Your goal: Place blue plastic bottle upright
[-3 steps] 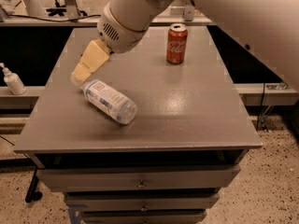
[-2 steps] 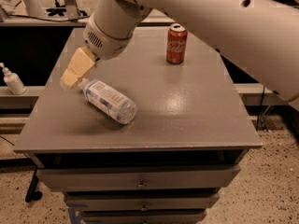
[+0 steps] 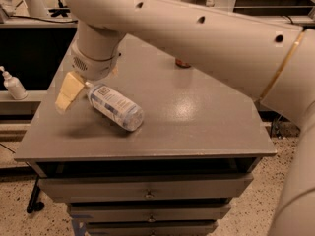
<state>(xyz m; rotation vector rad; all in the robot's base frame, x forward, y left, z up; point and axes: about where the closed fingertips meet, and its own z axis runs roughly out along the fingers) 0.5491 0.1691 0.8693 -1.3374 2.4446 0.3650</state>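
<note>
The blue plastic bottle (image 3: 115,107) is lying on its side near the front left of the tabletop (image 3: 206,122). Its neck end is pointing up and to the left, and its base is facing the front edge. The gripper (image 3: 69,90) is hanging at the left side of the tabletop, right at the bottle's neck end and apparently touching or just beside it. The gripper is wide open, and it is not visibly holding anything.

The bottle is looking light: thin clear plastic with a printed label around its middle. How much liquid is inside I cannot tell. A thin wall like this is likely giving under a hard squeeze, and the smooth round body is likely rolling or slipping away if nudged from one side. The firmest places to hold are probably the neck just below the cap or the shoulder, where the plastic is stiffer. Gripping across the labelled middle is asking for a gentler squeeze.

A red can (image 3: 183,63) is peeking out from behind the arm at the back of the tabletop, well apart from the bottle. A white pump bottle (image 3: 14,85) is standing on a ledge off to the left.
</note>
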